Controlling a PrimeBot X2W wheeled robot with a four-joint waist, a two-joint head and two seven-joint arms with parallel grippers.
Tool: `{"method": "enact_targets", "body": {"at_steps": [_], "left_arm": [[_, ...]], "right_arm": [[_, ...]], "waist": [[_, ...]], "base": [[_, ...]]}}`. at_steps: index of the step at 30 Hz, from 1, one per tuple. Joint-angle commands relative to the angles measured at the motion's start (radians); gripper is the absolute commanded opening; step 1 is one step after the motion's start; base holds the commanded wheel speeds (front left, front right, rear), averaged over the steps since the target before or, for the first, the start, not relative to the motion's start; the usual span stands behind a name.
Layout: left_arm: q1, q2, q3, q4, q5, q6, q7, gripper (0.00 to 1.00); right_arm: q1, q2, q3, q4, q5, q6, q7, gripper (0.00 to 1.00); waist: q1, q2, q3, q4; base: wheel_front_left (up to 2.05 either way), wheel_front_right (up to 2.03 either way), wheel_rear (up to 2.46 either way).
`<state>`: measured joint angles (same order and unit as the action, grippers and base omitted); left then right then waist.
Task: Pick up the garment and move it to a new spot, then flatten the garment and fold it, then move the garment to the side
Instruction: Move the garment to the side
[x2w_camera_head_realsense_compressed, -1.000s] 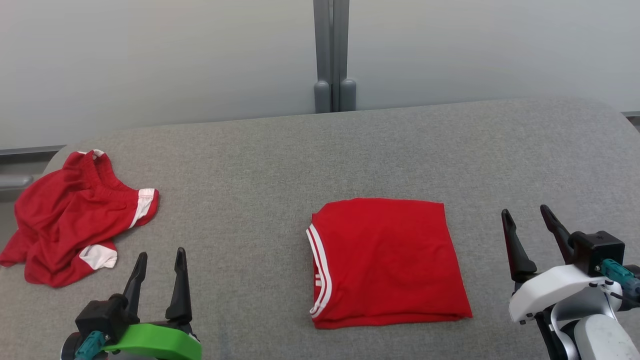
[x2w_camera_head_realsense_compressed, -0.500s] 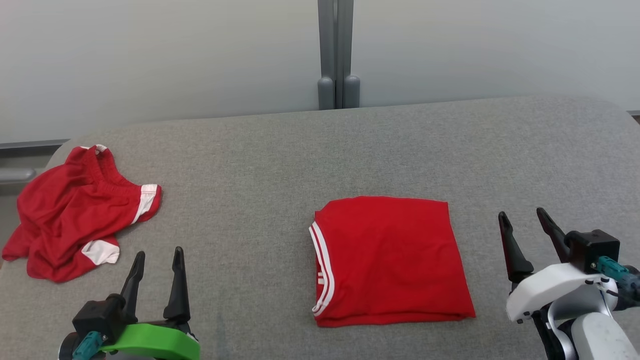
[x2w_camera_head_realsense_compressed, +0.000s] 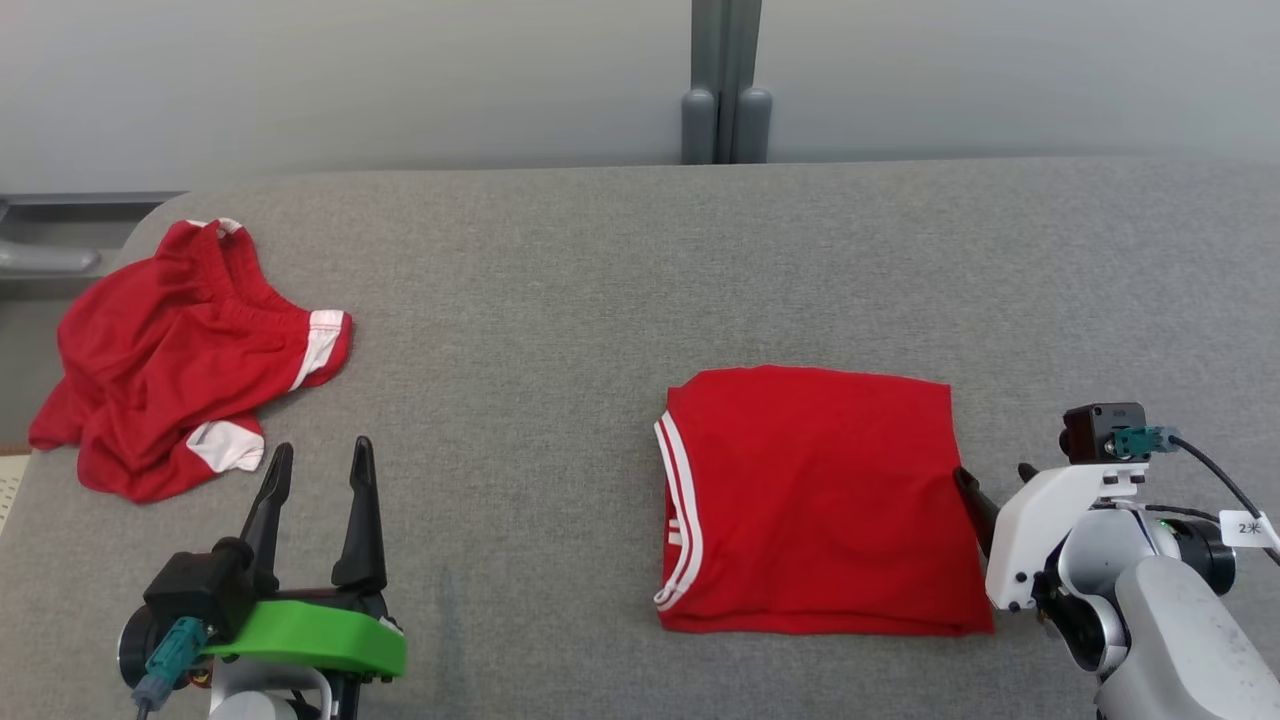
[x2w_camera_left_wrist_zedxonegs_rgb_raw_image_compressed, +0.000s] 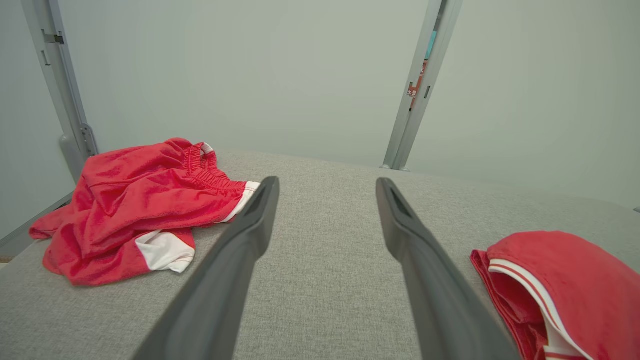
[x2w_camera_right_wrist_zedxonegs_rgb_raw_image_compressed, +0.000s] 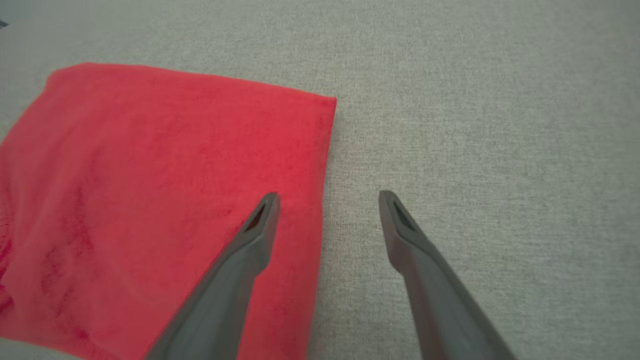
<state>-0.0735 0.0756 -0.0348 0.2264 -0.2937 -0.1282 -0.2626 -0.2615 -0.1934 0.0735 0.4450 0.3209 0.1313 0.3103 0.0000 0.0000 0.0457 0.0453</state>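
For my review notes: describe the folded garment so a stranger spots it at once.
On the grey table, look right of centre, beside the right gripper. The folded garment lies there, a flat red rectangle with white stripes on its left edge, unlike the crumpled red shorts far left.

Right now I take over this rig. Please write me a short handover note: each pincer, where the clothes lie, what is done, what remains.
Left pincer: open, empty, above the grey fabric-covered table, between the two clothes.
Right pincer: open, empty, straddling the right edge of the folded red shirt with white striped trim; contact cannot be told.
Shirt: flat, neat rectangle, right of centre.
Crumpled red shorts with white patches: loose heap at far left.
Done: shirt flattened and folded.
Left: probably grip that right edge and move the shirt aside.
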Motion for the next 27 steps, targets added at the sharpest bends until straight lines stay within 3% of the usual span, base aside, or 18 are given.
{"method": "enact_targets", "body": {"at_steps": [1,9,10,11,19,27], "left_arm": [[-0.018,0.003,-0.007,-0.004,0.008,-0.002,-0.003,1.00],[-0.029,0.009,-0.017,-0.001,-0.003,-0.002,-0.003,1.00],[-0.030,0.009,-0.016,-0.002,-0.004,-0.002,-0.003,1.00],[-0.030,0.010,-0.013,-0.006,-0.005,-0.002,-0.003,1.00],[-0.052,0.013,-0.005,-0.043,-0.001,-0.002,-0.003,1.00],[-0.100,0.032,0.001,-0.103,0.028,-0.002,-0.003,1.00]], "right_arm": [[-0.017,0.007,-0.011,0.034,-0.011,-0.001,0.024,1.00],[-0.057,0.023,0.029,0.176,0.021,-0.001,0.114,1.00],[-0.057,0.024,0.039,0.195,0.027,-0.001,0.137,0.96],[-0.068,0.013,0.073,0.209,0.025,-0.001,0.160,0.00],[-0.233,-0.146,0.174,0.139,-0.016,-0.002,0.132,0.00],[-0.391,-0.295,0.221,0.106,-0.008,-0.002,0.055,0.00]], "waist": [[0.0000,0.0000,0.031,0.035],[0.0000,0.0000,0.059,0.053],[0.0000,0.0000,0.062,0.053],[0.0000,0.0000,0.071,0.048],[0.0000,0.0000,0.133,-0.031],[0.0000,0.0000,0.236,-0.169]], "base": [[0.00,0.00,0.00],[0.00,0.00,0.00],[0.00,0.00,0.00],[0.00,0.00,0.00],[0.00,0.00,0.00],[0.00,0.00,0.00]]}}
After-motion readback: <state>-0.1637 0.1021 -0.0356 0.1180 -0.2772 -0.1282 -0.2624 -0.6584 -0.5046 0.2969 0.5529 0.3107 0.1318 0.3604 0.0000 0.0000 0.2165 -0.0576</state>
